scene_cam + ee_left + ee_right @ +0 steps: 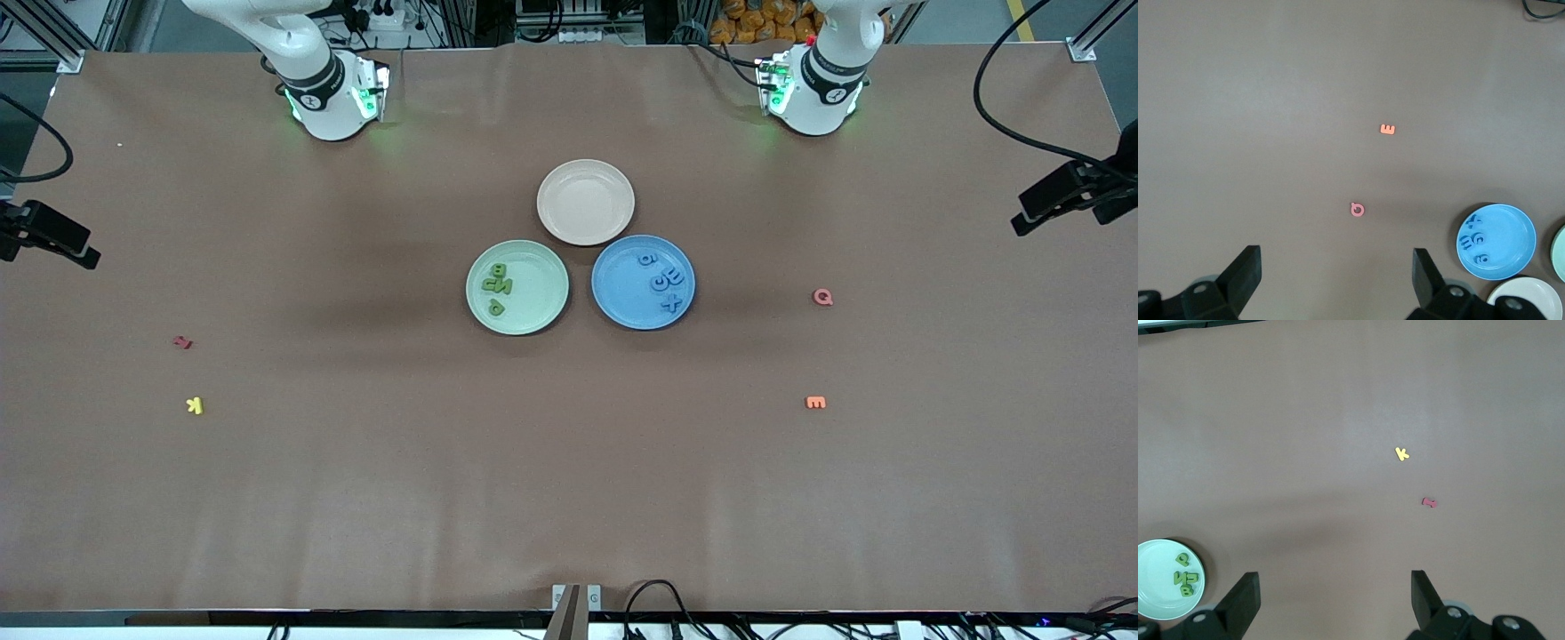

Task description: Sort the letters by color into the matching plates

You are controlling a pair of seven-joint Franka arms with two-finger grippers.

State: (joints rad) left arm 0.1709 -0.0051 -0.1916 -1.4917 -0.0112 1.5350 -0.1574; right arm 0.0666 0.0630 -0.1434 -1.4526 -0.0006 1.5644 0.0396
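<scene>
Showing in front and wrist views, left gripper [1335,280] and right gripper [1333,600], both jaws wide apart, empty.

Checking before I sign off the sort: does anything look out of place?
Nothing stands out: green letters lie in the green plate, blue letters in the blue plate.

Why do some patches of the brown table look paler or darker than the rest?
Front view: soft dark shadows lie beside the green plate and blue plate, and green light glows at both arm bases. Left wrist view: a pale sheen crosses the table. Right wrist view: similar sheen, all sharp.
</scene>
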